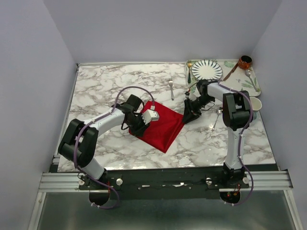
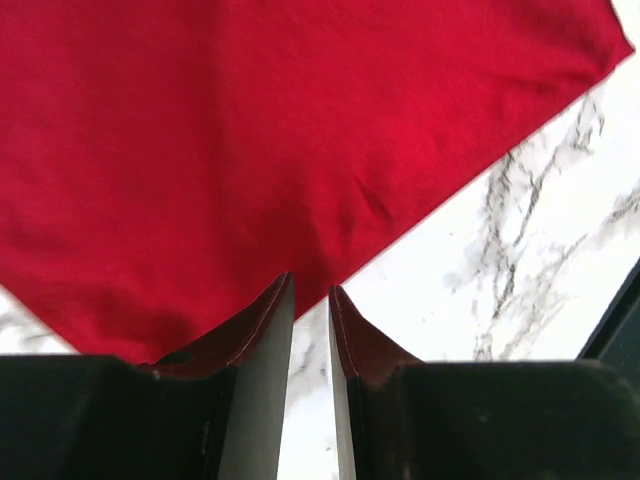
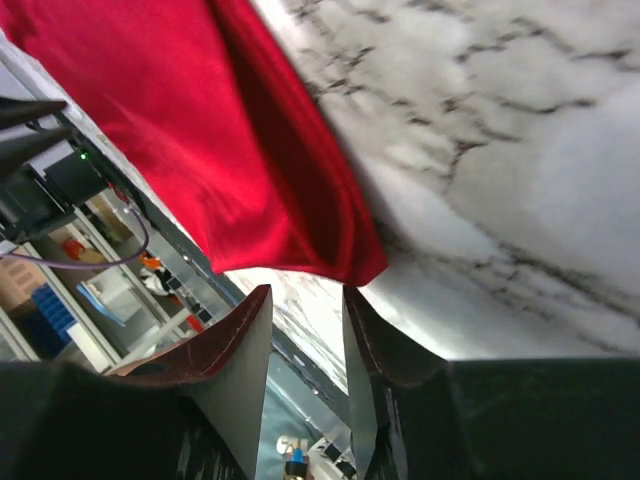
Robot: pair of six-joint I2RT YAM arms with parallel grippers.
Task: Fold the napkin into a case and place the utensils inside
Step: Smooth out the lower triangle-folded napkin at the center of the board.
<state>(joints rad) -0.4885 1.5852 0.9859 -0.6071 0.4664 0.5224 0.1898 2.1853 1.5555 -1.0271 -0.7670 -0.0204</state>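
Top view: set high behind the arm bases, looking down toward 12 o'clock, far enough for the whole table (image 1: 120,81). Wrist views: very near, looking past the left gripper (image 2: 311,285) and right gripper (image 3: 306,291) at 6 o'clock. Shared by all three: the napkin (image 1: 165,127).

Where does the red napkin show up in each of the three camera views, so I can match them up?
Top external: the napkin lies mid-table as a red diamond.
Left wrist: the napkin fills the upper left, its edge running diagonally.
Right wrist: the napkin runs down from the upper left, one corner ending near centre.
Shared landmark: the white marble tabletop beside it.
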